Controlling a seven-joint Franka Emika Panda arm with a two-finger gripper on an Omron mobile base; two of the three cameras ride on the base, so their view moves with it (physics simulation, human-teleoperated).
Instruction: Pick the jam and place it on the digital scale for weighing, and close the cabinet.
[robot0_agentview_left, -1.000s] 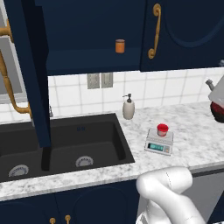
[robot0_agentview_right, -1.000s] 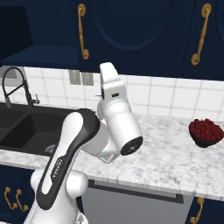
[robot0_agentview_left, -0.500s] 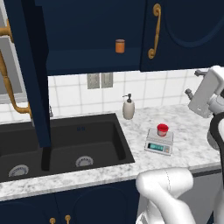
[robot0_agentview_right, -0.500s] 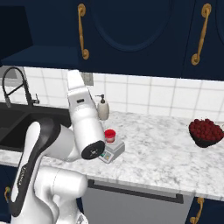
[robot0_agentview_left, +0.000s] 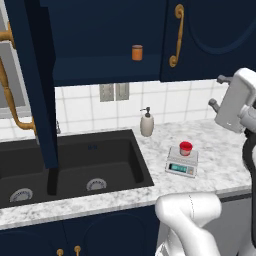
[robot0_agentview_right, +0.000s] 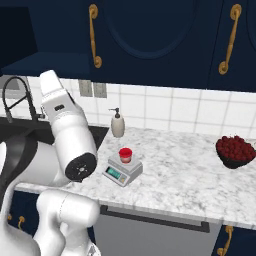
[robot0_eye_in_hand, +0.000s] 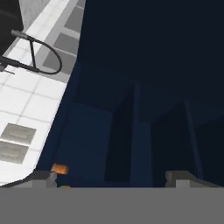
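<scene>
- Marble-patterned counter (robot0_agentview_right: 190, 170) runs along the white tiled wall, with a black sink (robot0_agentview_left: 70, 165) sunk in at its left end.
- Up above, the navy cabinet (robot0_agentview_left: 100, 45) stands with its left door (robot0_agentview_left: 30, 80) swung wide, an orange-brown jar (robot0_agentview_left: 137, 52) on the shelf inside.
- Now the gripper (robot0_eye_in_hand: 109, 177), pointed sideways at that cabinet's open front: fingertips (robot0_eye_in_hand: 43, 177) set well apart, nothing between them.
- Dark bowl of red fruit (robot0_agentview_right: 236, 151) off to the right.
- Soap dispenser (robot0_agentview_right: 117, 124) by the wall.
- And the digital scale (robot0_agentview_right: 123, 171) near the front edge, the jam (robot0_agentview_right: 125, 155) sitting on top!
</scene>
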